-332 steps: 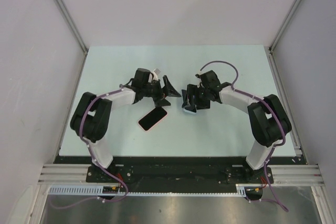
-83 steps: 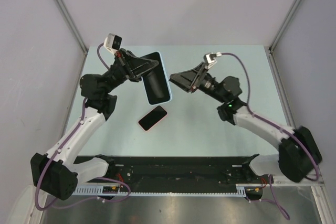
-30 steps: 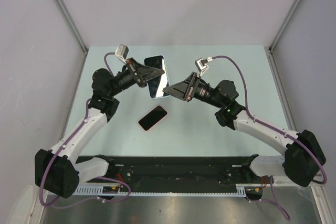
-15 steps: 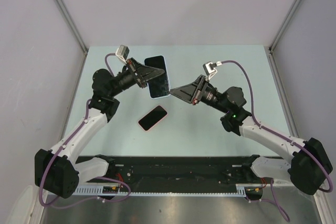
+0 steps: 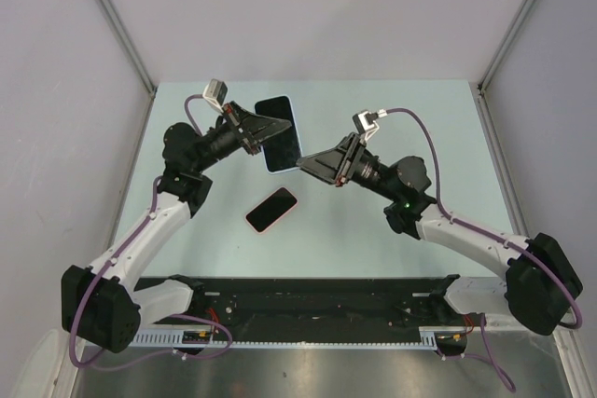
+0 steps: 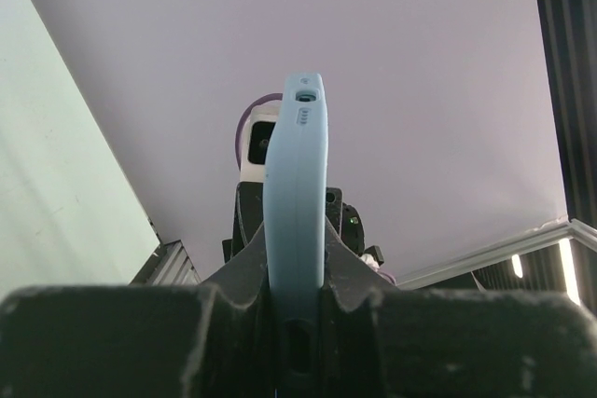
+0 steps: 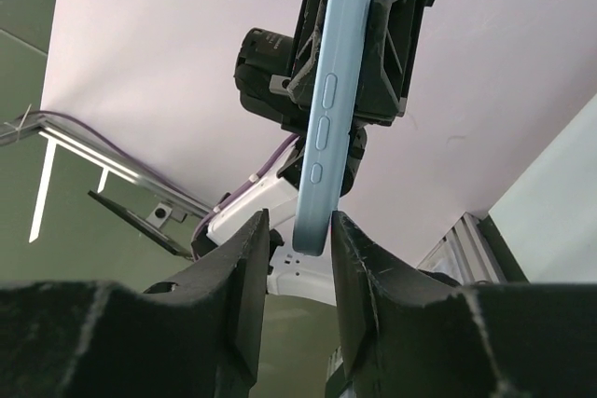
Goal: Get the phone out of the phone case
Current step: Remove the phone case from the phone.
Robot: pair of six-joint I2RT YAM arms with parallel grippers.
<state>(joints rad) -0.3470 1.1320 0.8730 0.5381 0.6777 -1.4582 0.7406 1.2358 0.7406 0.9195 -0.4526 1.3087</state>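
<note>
A light blue phone case (image 5: 280,132) hangs in the air above the table's far middle, dark face toward the top camera. Whether a phone sits in it I cannot tell. My left gripper (image 5: 265,130) is shut on its left edge; in the left wrist view the case (image 6: 294,184) rises edge-on out of that gripper (image 6: 297,323). My right gripper (image 5: 302,163) is open at the case's lower right corner. In the right wrist view the case's (image 7: 331,109) end sits between that gripper's (image 7: 298,223) spread fingers. A pink-rimmed phone (image 5: 271,210) lies flat on the table below.
The pale green table (image 5: 392,109) is walled by grey panels on three sides, with metal posts at the back corners. A black rail (image 5: 308,305) carrying both arm bases runs along the near edge.
My right gripper's jaws have drawn together; it drew back a little from the case, then returned to its lower corner. The left gripper has closed on the case and holds it aloft.
</note>
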